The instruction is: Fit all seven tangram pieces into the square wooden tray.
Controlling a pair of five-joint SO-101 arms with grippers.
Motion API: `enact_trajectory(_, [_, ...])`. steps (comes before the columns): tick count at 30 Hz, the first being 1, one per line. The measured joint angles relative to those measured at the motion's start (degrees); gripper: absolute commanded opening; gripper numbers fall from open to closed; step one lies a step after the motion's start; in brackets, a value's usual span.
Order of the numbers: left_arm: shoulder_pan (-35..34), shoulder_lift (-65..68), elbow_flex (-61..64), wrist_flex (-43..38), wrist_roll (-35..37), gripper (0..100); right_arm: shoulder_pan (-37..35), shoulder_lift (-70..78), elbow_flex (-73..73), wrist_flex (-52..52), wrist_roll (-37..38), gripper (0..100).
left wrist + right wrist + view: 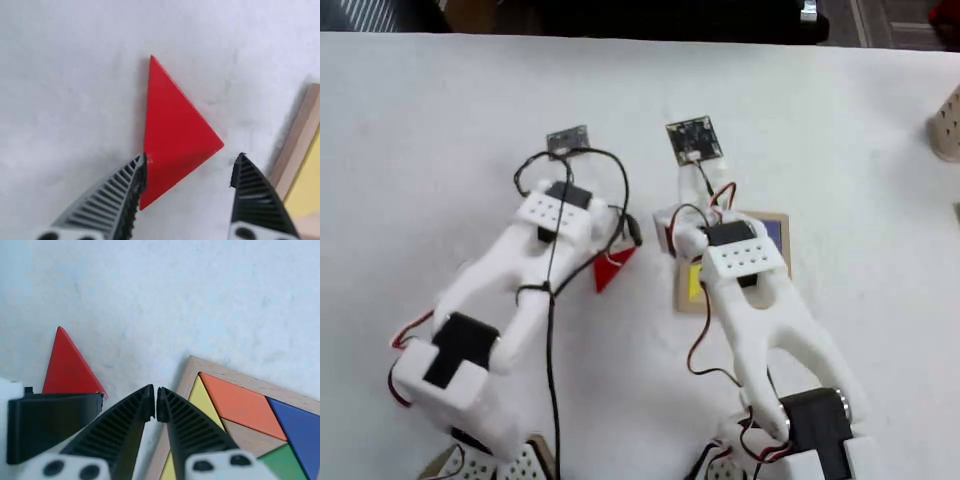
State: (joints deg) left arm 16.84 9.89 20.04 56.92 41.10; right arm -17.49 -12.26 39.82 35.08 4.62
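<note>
while left tool (191, 159) gapes, red triangle (172, 127) lies beneath.

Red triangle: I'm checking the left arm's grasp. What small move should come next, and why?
Probably close the left gripper on the red triangle. Its jaws stand open on either side of the piece, which lies flat on the table outside the wooden tray, so it seems lined up for a grasp.
</note>
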Motion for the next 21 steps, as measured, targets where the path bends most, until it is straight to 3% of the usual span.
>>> enact_trajectory(9, [-0.35,3.43,-2.73,1.76,0.00,39,0.00,0.00,0.00,0.00,0.00,1.8])
enact_trajectory(21, [-0.35,3.52,-2.73,1.76,0.00,39,0.00,0.00,0.00,0.00,0.00,1.8])
